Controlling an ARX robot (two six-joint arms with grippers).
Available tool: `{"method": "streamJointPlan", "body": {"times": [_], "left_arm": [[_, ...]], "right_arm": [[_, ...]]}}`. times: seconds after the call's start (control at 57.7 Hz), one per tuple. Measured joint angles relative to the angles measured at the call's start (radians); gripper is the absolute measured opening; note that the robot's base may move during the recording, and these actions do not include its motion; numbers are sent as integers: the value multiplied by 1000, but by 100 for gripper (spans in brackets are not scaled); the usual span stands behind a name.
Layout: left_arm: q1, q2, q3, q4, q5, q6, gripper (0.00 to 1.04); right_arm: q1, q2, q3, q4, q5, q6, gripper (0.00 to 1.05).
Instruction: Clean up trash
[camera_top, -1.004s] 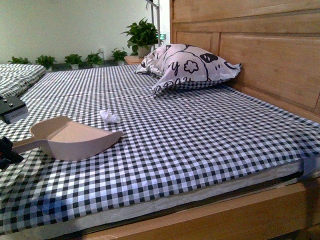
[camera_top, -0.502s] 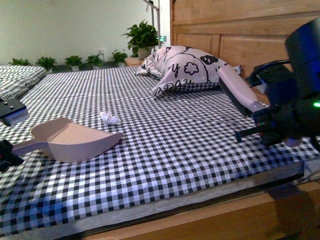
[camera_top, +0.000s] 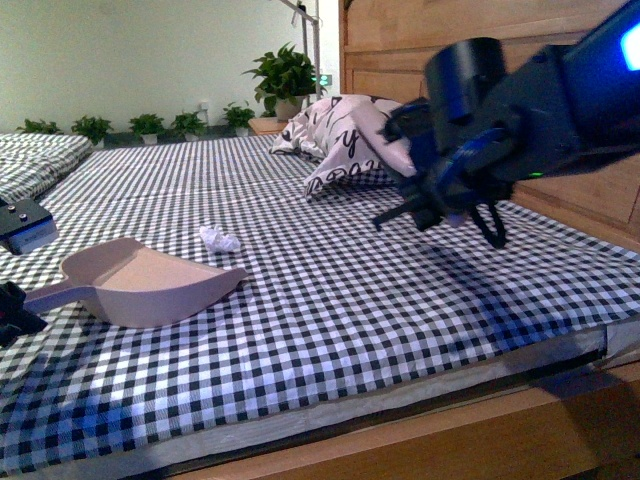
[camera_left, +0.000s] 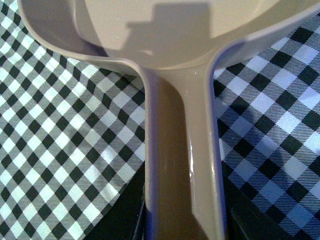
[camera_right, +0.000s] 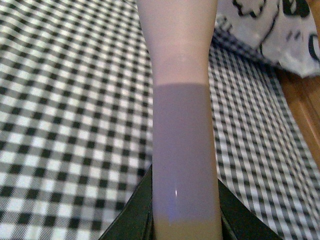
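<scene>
Lying well apart from the right end effector (camera_top: 443, 200) is the trash (camera_top: 220, 236).

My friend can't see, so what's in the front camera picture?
A dark robot arm reaches over a bed's black-and-white checked sheet. On it, a small crumpled white paper wad lies beyond a pink plastic dustpan; a patterned pillow rests by the wooden headboard.

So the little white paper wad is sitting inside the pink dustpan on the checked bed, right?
Not quite: the paper wad is not inside the pink dustpan. It lies on the checked bed cover beside the pan, apart from it, as the front view shows.
</scene>
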Motion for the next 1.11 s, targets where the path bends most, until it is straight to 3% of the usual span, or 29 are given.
{"method": "streamJointPlan", "body": {"times": [0.191,0.294,0.45,0.849,1.108], "left_arm": [[0,0,0,0,0,0,27],[0,0,0,0,0,0,27],[0,0,0,0,0,0,27],[0,0,0,0,0,0,27],[0,0,0,0,0,0,27]], "right_arm": [[61,146,219,-33,16,-189,19],[78,295,429,-124,73,-319,19],[74,438,636,-233,128,-388,19],[58,522,819,-371,194,-426,19],[74,528,845,-534,163,-402,19]]}}
